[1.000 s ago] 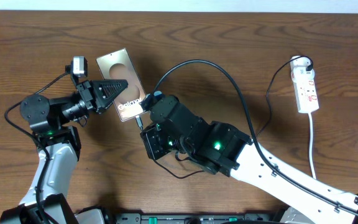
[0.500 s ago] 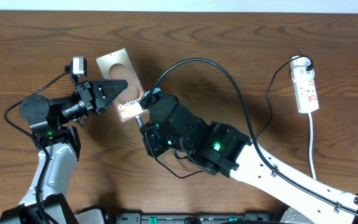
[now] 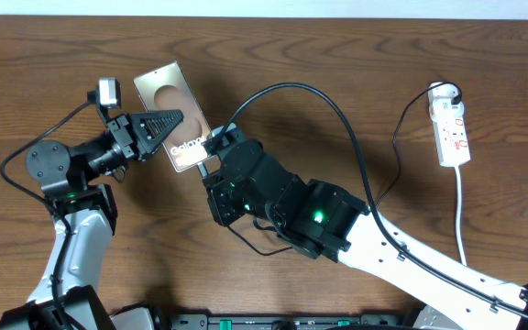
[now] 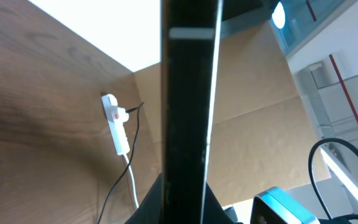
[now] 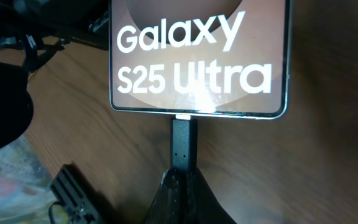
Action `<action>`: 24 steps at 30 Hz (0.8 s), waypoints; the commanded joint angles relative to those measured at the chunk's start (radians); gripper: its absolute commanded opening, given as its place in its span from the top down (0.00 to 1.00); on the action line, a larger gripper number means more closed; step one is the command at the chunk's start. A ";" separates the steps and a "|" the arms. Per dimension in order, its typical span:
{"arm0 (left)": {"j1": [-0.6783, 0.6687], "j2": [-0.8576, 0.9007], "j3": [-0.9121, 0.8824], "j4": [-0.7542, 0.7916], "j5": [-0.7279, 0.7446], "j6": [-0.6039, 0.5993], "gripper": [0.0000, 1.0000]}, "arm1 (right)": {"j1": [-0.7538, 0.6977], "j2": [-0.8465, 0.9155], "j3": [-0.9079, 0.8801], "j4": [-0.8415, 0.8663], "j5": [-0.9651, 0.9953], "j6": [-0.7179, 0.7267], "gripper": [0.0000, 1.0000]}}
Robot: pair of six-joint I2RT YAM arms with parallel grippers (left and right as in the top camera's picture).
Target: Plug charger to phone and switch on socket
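Across the brown wooden surface your two arms meet left of centre, and the main danger is that they push against each other. Your left end effector is clamped on the phone, a slim bronze-grey slab with white "Galaxy" lettering, at the left of the surface; it is raised, not resting there. If your right arm presses harder than that grip resists, the phone probably slips or twists and its port turns off line. The socket, a narrow white plastic strip with red switch marks, lies well apart at the far right. The charger, a long thin black cable, arcs from the socket to the phone, so a wide swing could pull it taut and drag the strip. Your right end effector is closed on the small black connector tip, whose bright metal end touches the middle of the phone's lower edge. Whether it is seated is unclear; a slight tilt could jam it or scrape the edge.
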 commanded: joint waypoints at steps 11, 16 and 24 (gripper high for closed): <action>-0.058 -0.009 0.007 0.013 0.160 0.006 0.93 | -0.035 0.007 0.027 0.095 0.122 -0.068 0.99; -0.058 -0.009 0.007 0.013 0.160 0.006 0.93 | -0.051 -0.013 0.029 0.134 0.122 -0.074 0.99; -0.058 -0.009 0.007 0.012 0.160 0.030 0.93 | -0.056 -0.014 0.029 0.055 0.082 -0.058 0.75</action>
